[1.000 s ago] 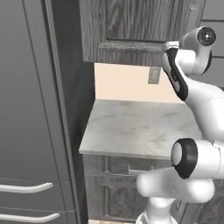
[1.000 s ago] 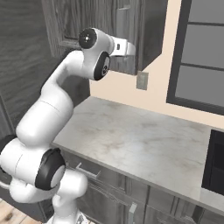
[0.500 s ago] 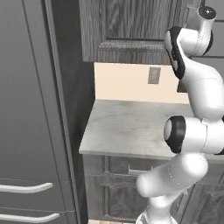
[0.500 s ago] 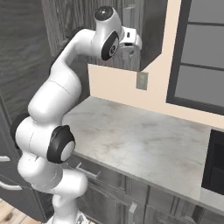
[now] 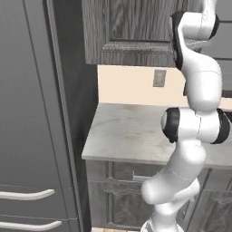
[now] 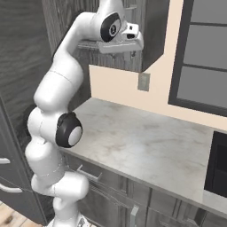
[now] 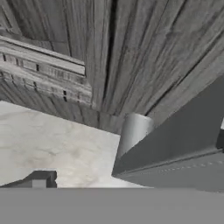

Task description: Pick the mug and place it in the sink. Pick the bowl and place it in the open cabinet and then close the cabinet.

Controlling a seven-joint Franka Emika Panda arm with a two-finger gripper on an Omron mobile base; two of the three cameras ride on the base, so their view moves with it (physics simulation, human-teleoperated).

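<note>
My gripper (image 6: 132,53) is raised high in front of the lower edge of the cabinet (image 6: 66,17), its jaws open with nothing between them. One dark fingertip (image 7: 39,180) shows at the bottom left of the hand view. That view looks close at the cabinet's wood-grain panelled door (image 7: 52,48). From the left base view the cabinet (image 5: 131,31) shows its panelled front, and my arm rises past it on the right. A black edge of the sink (image 6: 217,164) shows at the far right of the counter. The mug and the bowl are out of view.
A marble counter (image 5: 127,131) runs below the cabinet, with drawers beneath. A tall dark grey unit (image 5: 31,113) with bar handles stands to the left. A wall outlet (image 6: 143,81) and a dark-framed window (image 6: 204,53) sit behind the counter.
The arm has stretched upward, and the hand has turned near the cabinet's lower edge and the top of the wrist has left the left base view. The jaws stayed open.
</note>
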